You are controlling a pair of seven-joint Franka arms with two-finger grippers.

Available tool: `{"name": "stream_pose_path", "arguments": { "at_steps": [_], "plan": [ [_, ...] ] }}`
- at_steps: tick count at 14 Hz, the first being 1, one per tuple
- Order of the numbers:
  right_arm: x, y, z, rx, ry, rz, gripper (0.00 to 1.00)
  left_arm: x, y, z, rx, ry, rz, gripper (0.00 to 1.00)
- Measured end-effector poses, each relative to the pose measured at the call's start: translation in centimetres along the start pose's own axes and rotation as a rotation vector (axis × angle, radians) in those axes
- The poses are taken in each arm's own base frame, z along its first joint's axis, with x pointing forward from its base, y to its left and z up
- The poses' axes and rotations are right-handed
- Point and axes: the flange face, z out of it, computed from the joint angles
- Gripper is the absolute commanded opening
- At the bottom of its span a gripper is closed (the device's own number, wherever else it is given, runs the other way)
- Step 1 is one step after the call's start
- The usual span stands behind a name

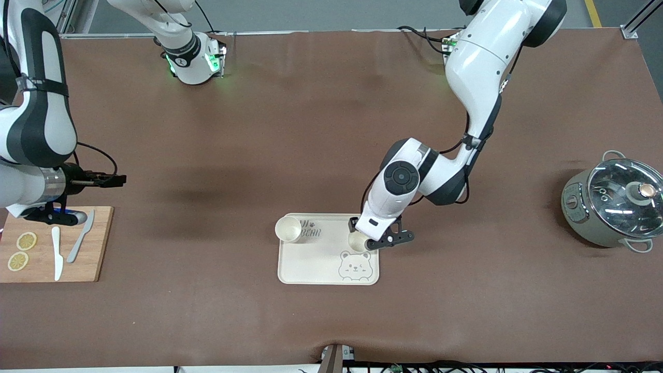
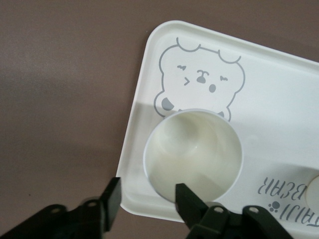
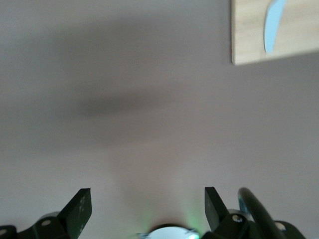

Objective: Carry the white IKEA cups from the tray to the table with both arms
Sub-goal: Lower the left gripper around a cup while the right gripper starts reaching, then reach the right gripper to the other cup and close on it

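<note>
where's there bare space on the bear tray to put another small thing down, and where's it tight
Bare patch: the tray middle and its edge nearest the front camera, between the two white cups and beside the bear print. Tight: the corner where the left gripper, fingers open, has one finger inside the rim of one cup. The other cup fills its own corner. The right gripper is moving, open, by the cutting board.

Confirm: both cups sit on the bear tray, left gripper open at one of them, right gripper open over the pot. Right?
One thing is off: the right gripper is not over the pot; the front view shows it open at the table's other end, above the cutting board. The rest holds: both cups sit on the bear tray, and the left gripper is open at one.
</note>
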Motion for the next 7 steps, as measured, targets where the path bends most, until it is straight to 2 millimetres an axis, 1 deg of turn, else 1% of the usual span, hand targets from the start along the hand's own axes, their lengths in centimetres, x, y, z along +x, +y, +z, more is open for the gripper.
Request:
{"name": "stream_pose_path", "arguments": {
  "at_steps": [1,2,3,4,5,7],
  "plan": [
    [-0.4,-1.5,0.1,-0.010,-0.007,0.044,1.00,0.0,0.0,0.2,0.001,-0.001,0.000,0.26],
    [-0.8,-3.1,0.3,-0.023,-0.014,0.066,1.00,0.0,-0.1,0.3,0.002,-0.003,0.000,0.11],
    [-1.1,-4.6,0.8,-0.036,-0.024,0.074,1.00,0.0,-0.1,0.5,0.003,-0.004,-0.001,0.03],
    [-1.2,-5.8,1.8,-0.039,-0.043,0.074,1.00,0.0,-0.1,0.6,0.004,-0.005,-0.001,0.00],
    [-0.9,-6.7,3.1,-0.015,-0.068,0.073,1.00,0.0,-0.2,0.6,0.005,-0.005,-0.001,0.00],
    [0.4,-7.8,5.7,0.067,-0.123,0.085,1.00,0.1,-0.3,0.8,0.005,-0.005,-0.003,0.00]
  ]
}}
